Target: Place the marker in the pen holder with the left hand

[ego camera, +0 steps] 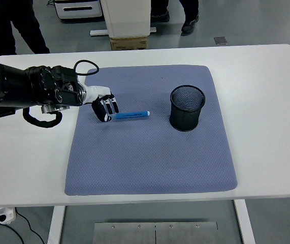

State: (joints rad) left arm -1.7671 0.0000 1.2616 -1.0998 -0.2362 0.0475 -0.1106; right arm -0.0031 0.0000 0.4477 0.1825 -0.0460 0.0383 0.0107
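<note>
Slim blue marker (131, 115) lying flat on grey-blue mat (150, 162), left end at curled fingertips of left hand (105, 108), grasp unclear, black mesh pen holder (187, 108) well right.

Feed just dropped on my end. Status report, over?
Left hand at the marker end, grip unclear. Marker flat on mat, left of pen holder. Path between clear. Right hand out of view.
</note>
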